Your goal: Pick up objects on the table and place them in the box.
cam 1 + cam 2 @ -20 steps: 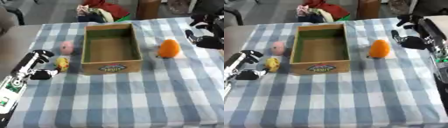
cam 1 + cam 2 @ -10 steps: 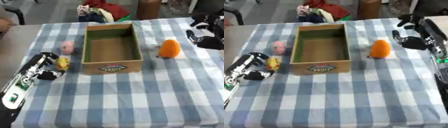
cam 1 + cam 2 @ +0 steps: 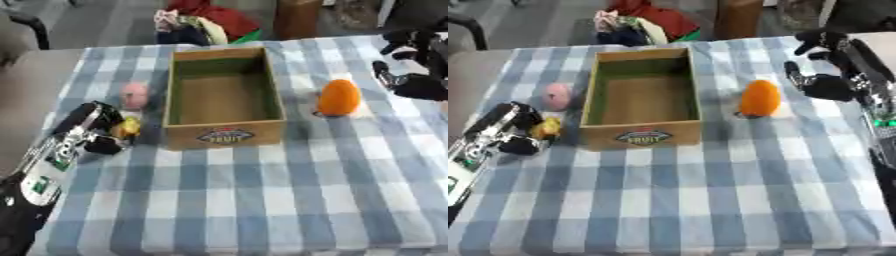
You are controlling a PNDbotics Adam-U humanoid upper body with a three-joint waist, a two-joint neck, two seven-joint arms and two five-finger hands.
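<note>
Your left hand [image 3: 98, 127] lies low on the left side of the blue-and-white checked table [image 3: 262, 200], its dark fingers curled in around the small yellow object [image 3: 128, 127], which sits pressed against the hand just left of the box [image 3: 224, 97]. You can see yellow showing between the fingers and the thumb, so the hand reads as closed around it, with the object at table level, though whether it is lifted clear of the cloth you cannot tell. The cardboard box stands open near the middle of the table, its inside bare and its printed label facing you on the near wall. The pink object [image 3: 135, 94] rests on the cloth just beyond your left hand, close to the box's left wall but apart from it. On the other side, the orange egg-shaped object [image 3: 759, 98] lies on its side on the table, near the box's right wall and clear of it. Your right hand [image 3: 826, 82] is held at the far right, beyond and to the right of the orange object and well apart from it, with its fingers spread loosely and nothing between them. A heap of coloured cloth [image 3: 199, 19] lies past the far edge of the table, behind the box.
</note>
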